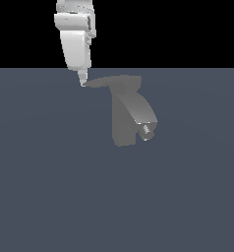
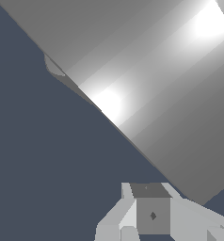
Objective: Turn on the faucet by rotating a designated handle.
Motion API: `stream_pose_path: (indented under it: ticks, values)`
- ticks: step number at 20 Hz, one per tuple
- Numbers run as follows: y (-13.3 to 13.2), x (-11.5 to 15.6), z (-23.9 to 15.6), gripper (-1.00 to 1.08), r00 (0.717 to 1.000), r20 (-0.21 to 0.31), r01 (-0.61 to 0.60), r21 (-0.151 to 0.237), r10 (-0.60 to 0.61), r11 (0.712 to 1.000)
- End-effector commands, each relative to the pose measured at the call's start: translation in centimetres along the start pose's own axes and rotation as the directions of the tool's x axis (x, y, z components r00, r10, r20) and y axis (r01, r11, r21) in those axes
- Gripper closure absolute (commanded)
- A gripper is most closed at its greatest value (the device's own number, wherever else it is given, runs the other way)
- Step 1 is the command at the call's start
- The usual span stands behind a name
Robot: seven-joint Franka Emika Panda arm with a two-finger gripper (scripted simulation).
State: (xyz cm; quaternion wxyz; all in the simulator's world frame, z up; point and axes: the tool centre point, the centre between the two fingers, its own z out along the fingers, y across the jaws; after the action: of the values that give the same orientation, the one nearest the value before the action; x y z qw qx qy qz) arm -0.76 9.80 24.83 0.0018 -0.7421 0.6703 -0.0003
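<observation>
White robot arm's fingers [image 1: 82, 81] at the tip of the thin, flat grey lever handle [image 1: 100, 82], on the exterior view's left of the matte grey blocky faucet [image 1: 126, 110]; finger state impossible to tell. Faucet upright mid-table [image 1: 50, 187].

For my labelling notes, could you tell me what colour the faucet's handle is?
The handle is matte grey, clearest in the exterior view.

Arm is seen coming down from above, wrist held near vertical, white housing lit. Gripper [image 1: 82, 81] is pointed straight down; fingers [image 1: 82, 77] are seen as one narrow tip, gap not resolved.
</observation>
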Motion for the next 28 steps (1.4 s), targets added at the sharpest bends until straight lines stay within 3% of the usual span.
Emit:
stream_pose_path:
  ticks: [1,28]
  values:
    - [0.5,0.6,0.0,1.08,1.000,-0.001,-0.002,-0.001,0.002,1.000]
    - [7.6,6.6,-0.1,1.08,1.000,-0.002,-0.003,-0.002,0.003,1.000]
